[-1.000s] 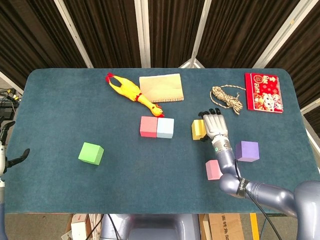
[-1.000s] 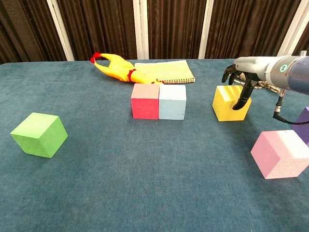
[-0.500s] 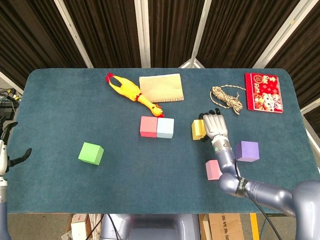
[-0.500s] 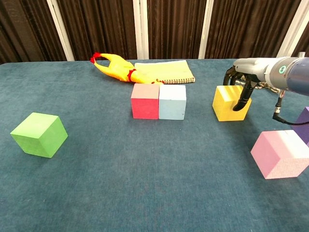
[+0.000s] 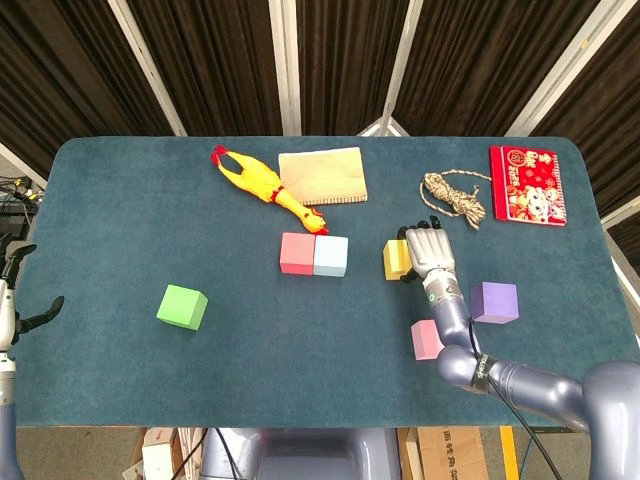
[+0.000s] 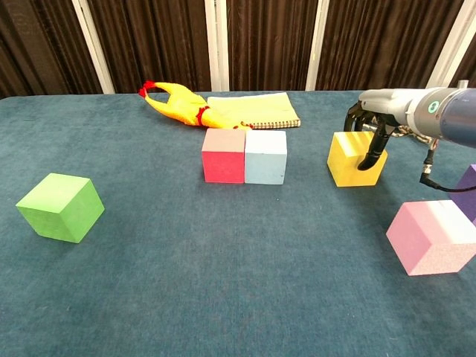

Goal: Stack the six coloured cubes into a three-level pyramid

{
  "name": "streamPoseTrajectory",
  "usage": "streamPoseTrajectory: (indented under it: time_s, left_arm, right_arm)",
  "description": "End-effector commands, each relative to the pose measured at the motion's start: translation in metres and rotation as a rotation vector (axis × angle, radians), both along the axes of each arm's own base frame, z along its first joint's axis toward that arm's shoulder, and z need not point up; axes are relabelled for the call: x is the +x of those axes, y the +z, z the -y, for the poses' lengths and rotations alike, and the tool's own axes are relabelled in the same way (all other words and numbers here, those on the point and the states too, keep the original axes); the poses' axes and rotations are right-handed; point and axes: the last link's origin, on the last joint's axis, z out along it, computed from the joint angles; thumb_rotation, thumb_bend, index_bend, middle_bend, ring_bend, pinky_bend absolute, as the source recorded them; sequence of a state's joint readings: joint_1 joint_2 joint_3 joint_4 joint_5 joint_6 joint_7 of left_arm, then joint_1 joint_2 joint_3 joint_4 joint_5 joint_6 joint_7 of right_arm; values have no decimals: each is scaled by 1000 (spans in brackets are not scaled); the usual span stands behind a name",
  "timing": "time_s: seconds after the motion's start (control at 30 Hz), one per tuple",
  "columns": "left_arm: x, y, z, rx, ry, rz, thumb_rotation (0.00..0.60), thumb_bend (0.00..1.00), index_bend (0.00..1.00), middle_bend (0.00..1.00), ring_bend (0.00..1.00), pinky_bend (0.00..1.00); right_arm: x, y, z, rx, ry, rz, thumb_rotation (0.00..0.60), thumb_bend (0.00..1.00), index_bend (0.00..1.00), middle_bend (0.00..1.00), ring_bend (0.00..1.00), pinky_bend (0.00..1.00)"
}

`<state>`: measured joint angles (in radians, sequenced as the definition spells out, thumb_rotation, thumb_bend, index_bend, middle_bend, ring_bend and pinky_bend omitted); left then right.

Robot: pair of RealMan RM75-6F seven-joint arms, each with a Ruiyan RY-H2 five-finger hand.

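While the right hand (image 6: pixel 370 130) drapes fingers over the yellow cube (image 6: pixel 355 158), w/ thumb on its near right face, grip looks partial, prob. not firm. Close squarely, then set it touching the blue cube (image 6: pixel 265 157) beside the red cube (image 6: pixel 223 155) on the bench (image 6: pixel 223 282).

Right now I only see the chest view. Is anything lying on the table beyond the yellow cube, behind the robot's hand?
Observer: Yes, a coil of tan rope lies beyond the right hand gripping the yellow cube.
Operator: Anything further right?
Observer: A flat red patterned packet lies near the far right corner of the table.
Operator: Where's the other hand?
Observer: The left hand is off the table's left edge, holding nothing.
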<state>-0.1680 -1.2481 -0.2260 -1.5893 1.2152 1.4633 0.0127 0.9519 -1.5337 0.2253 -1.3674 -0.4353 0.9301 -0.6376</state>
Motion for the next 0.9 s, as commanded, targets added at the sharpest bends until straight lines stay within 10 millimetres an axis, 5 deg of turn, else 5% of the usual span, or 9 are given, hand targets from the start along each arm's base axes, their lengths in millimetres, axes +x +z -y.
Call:
streamPoseTrajectory:
  time_s: [0.03, 0.9]
  left_arm:
    - [0, 0, 0, -3, 0, 5, 600, 281, 197, 0, 0, 0]
    - [0, -3, -1, -11, 6, 24, 600, 281, 211, 0, 0, 0]
  right_arm:
    - [1, 0, 0, -1, 3, 0, 600, 131, 344, 379, 216, 0]
    - [6, 3, 0, -8, 8, -3, 600, 274, 391, 412, 237, 0]
